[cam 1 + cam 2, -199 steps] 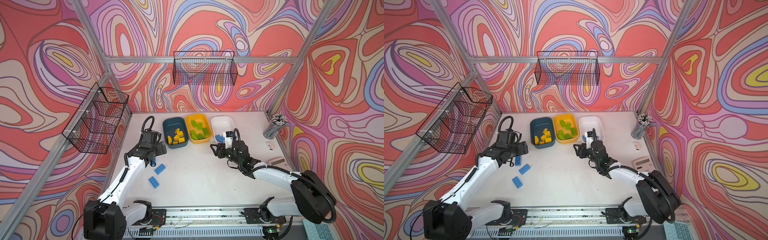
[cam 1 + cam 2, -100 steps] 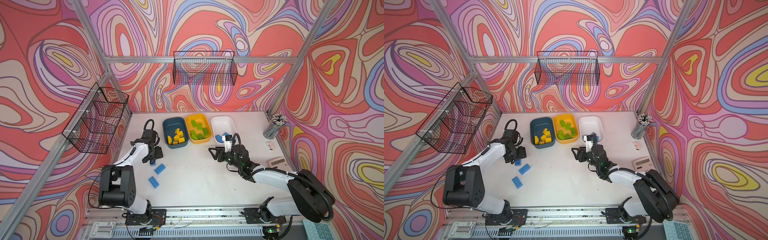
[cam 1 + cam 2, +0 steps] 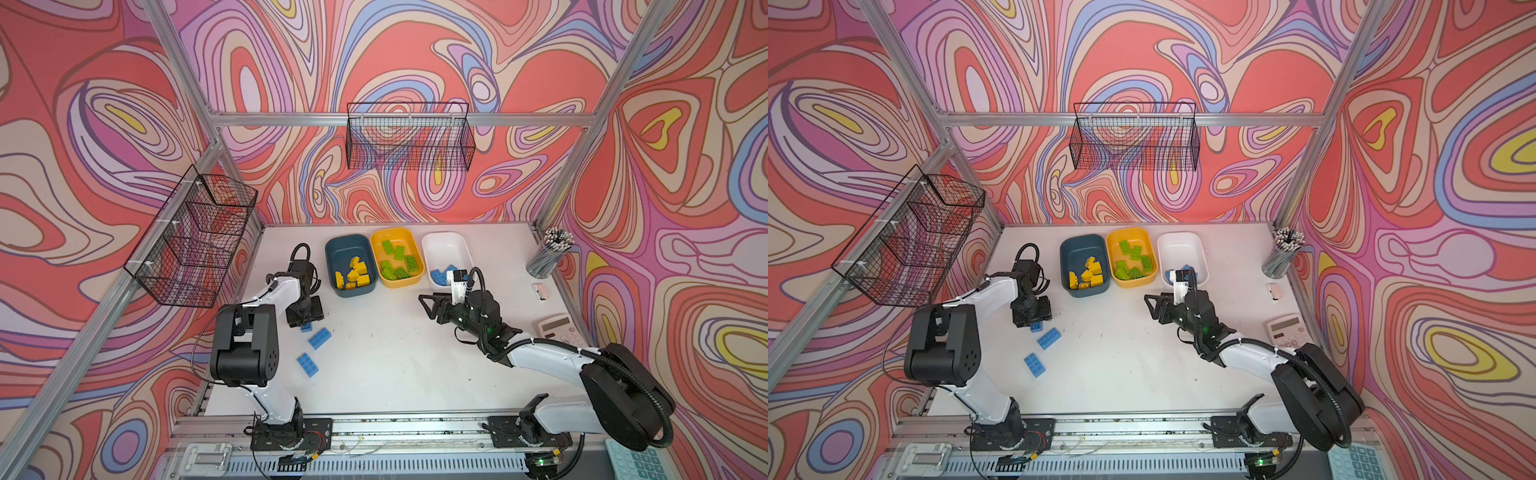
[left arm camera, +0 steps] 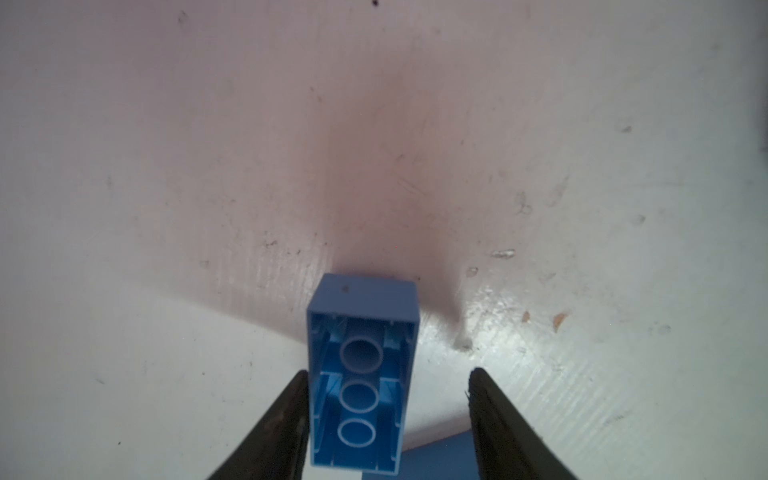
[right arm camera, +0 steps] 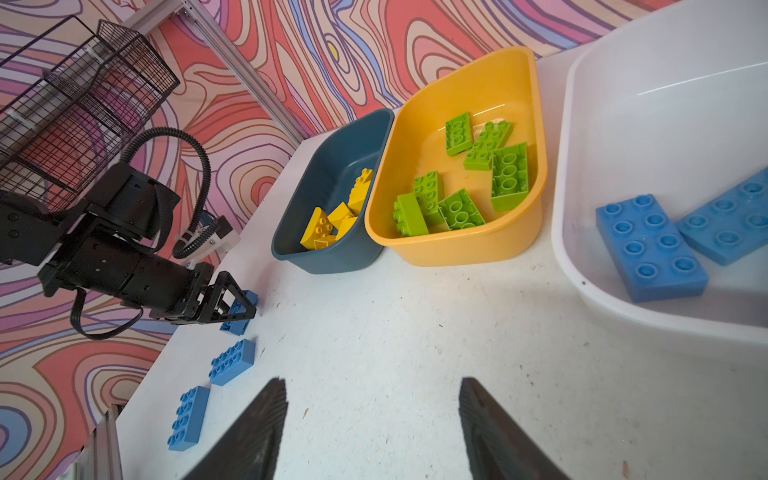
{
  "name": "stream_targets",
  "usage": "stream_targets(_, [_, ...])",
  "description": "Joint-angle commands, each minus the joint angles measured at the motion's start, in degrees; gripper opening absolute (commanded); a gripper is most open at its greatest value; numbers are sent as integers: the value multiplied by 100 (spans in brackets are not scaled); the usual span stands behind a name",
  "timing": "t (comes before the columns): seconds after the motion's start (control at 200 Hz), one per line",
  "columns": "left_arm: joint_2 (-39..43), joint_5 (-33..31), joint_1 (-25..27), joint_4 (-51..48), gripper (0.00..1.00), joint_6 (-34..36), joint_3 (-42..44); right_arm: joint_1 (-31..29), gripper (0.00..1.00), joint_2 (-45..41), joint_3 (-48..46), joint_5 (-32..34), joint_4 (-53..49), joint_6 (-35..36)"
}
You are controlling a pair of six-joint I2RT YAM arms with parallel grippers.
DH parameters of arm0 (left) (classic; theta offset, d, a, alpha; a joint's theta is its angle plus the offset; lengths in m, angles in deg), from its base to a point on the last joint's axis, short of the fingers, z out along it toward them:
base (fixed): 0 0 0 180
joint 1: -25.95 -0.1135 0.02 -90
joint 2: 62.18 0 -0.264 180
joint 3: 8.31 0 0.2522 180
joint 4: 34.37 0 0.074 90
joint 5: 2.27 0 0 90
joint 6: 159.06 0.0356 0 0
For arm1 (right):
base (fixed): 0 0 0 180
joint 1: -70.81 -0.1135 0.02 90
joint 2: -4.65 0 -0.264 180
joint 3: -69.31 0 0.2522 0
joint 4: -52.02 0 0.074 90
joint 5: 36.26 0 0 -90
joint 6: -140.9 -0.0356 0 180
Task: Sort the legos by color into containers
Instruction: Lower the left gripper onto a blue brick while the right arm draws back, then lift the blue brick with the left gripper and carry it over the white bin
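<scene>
My left gripper [image 4: 388, 374] points down at the table's left with a light blue lego [image 4: 361, 374] lying upside down between the jaws. One finger [image 4: 282, 424] touches it and a gap separates the other, so the gripper is open. Two more blue legos [image 3: 320, 338] [image 3: 308, 365] lie just in front. At the back stand the containers: a teal tub [image 3: 347, 245] with yellow legos [image 5: 332, 220], a yellow tub [image 3: 392, 233] with green legos [image 5: 461, 208], and a white tub [image 3: 444, 249] with two blue legos [image 5: 650, 245]. My right gripper [image 3: 428, 305] hovers open and empty in front of the white tub.
A grey mesh pen cup [image 3: 544, 259] stands at the back right, with a small white object [image 3: 540, 291] and a calculator [image 3: 559, 326] along the right edge. Black wire baskets hang on the left wall [image 3: 195, 237] and the back wall [image 3: 409, 137].
My left arm folded back and its gripper came down round the blue lego, jaws narrowing. My right gripper barely moved, staying in front of the white tub.
</scene>
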Motion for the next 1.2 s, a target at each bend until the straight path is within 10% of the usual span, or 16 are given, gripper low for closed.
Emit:
stream_targets(0.0, [-122,-27,-34,-280,56,78,-135,-3,69,-100,-54,91,-35,49])
stream_targets(0.446, [-161,135,-20,-323,25,10,-153,-3,69,-285,-106,231,-112,32])
stream_targets(0.871, [1579,969,696,-418,24,-599,-562,-3,69,-950,-282,625,-188,64])
stream_targets(1.197, [1025,1723,1717,590,24,-1311,-2002,-12,69,-2116,-210,531,-313,235])
